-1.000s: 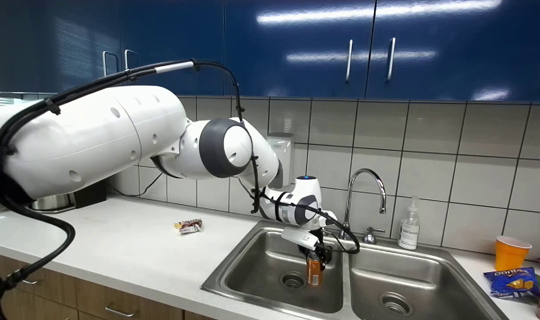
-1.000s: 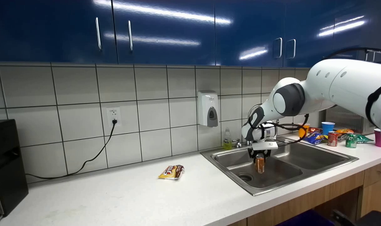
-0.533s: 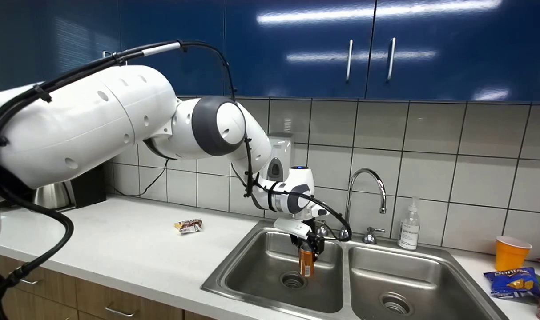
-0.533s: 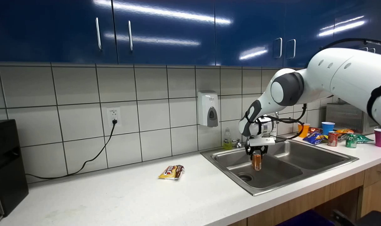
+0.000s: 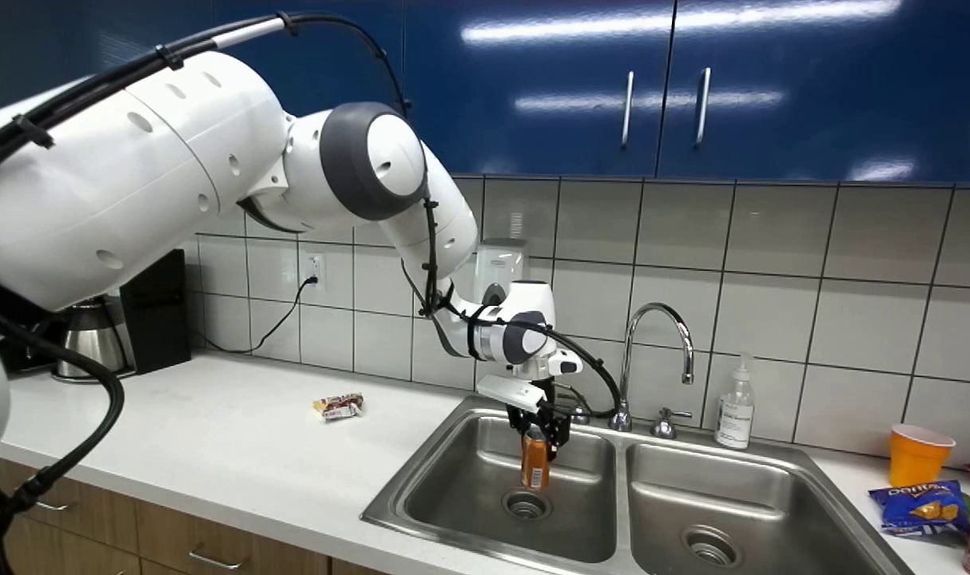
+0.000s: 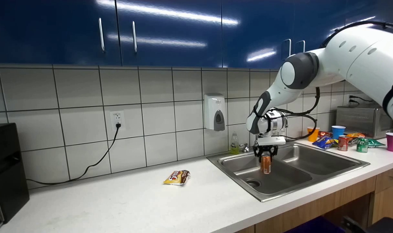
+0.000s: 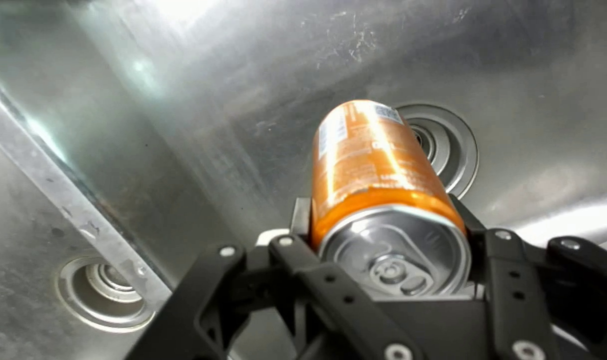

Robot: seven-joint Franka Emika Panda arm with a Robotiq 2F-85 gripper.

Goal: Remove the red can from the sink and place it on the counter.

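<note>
Currently, your gripper (image 7: 383,220) clamps the orange can (image 5: 535,463) near its pale top, over the sink (image 5: 409,479), at the bowl nearer the snack packet (image 6: 177,177). You cannot confirm base clearance over the rim; if you travel sideways too low, the can may strike it and twist loose. On the tabletop (image 6: 118,204), releasing it tilted or too high would probably topple it; set its base flat first.

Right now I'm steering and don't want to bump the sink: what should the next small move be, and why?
Probably a short straight lift of the gripper: it is shut on the orange can, which is over the sink rather than the counter, and I can't tell whether the can's base clears the rim.
</note>
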